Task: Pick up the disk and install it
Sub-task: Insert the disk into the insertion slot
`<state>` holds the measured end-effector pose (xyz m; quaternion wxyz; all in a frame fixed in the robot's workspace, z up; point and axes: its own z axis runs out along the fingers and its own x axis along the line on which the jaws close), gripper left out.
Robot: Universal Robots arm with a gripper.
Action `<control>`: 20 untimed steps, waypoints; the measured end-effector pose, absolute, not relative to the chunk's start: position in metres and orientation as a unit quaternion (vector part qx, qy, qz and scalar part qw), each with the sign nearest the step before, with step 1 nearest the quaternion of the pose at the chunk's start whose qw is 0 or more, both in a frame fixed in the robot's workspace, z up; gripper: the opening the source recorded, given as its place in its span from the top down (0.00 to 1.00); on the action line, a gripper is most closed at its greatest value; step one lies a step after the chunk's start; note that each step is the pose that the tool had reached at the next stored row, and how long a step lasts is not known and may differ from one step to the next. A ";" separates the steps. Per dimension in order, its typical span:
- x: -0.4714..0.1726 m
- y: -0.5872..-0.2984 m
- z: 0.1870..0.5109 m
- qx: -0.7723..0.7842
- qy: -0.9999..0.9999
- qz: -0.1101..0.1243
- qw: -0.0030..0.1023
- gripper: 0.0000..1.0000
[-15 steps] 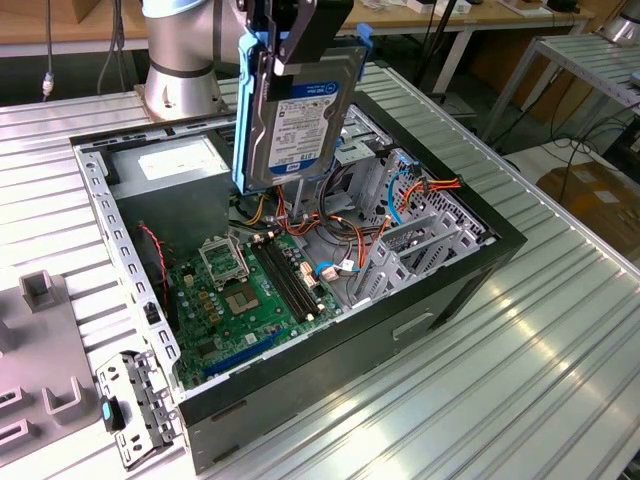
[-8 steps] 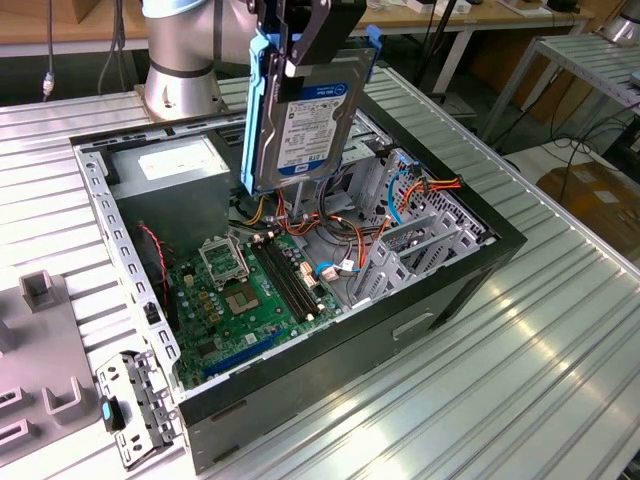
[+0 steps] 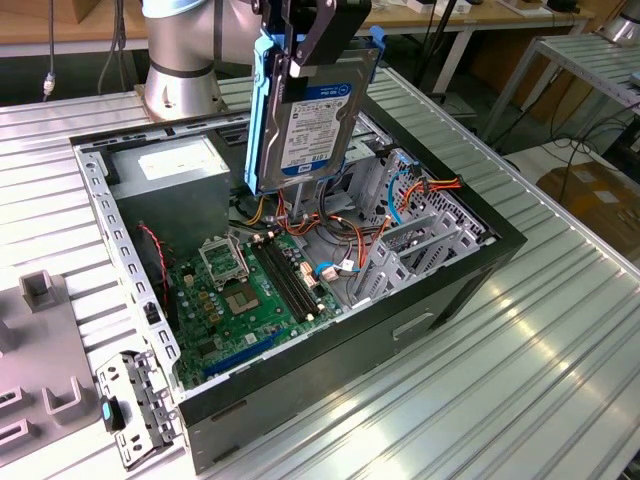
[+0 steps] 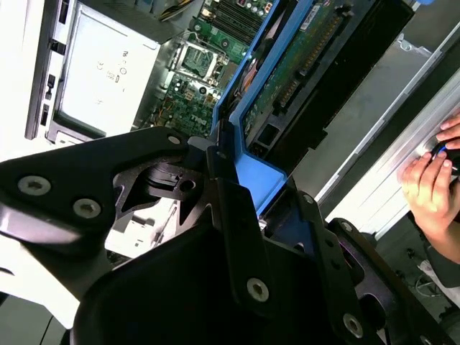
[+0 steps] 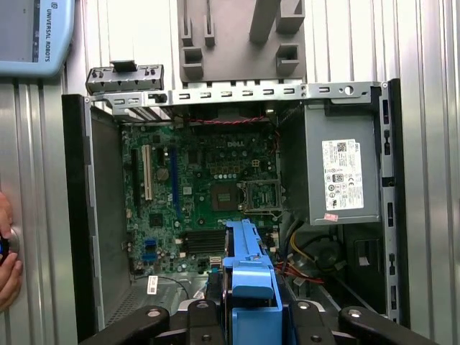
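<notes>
The disk [image 3: 312, 122] hangs upright above the open computer case [image 3: 470, 270], its white label with a blue stripe facing the exterior view. Blue carrier rails [image 3: 258, 110] frame it. My gripper [image 3: 300, 60] is shut on the disk's upper end, black fingers [image 3: 322, 40] pinching the carrier. In the second wrist view the disk [image 4: 302, 65] shows its green circuit side, with the blue carrier [image 4: 255, 176] clamped in my gripper [image 4: 233, 190]. In the first wrist view the blue carrier [image 5: 248, 269] sits between the gripper's black links, over the case interior.
Inside the case are a green motherboard [image 3: 250, 290], a grey power supply [image 3: 175, 170] and a metal drive cage [image 3: 420, 240] with orange and blue cables. A loose metal bracket [image 3: 135, 400] and a grey fixture [image 3: 40, 350] lie beside it. A person's hand [image 4: 431, 180] rests on the table.
</notes>
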<state>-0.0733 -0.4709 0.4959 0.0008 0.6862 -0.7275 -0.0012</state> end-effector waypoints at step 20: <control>-0.056 -0.502 0.494 0.686 -0.727 -0.001 0.001 0.63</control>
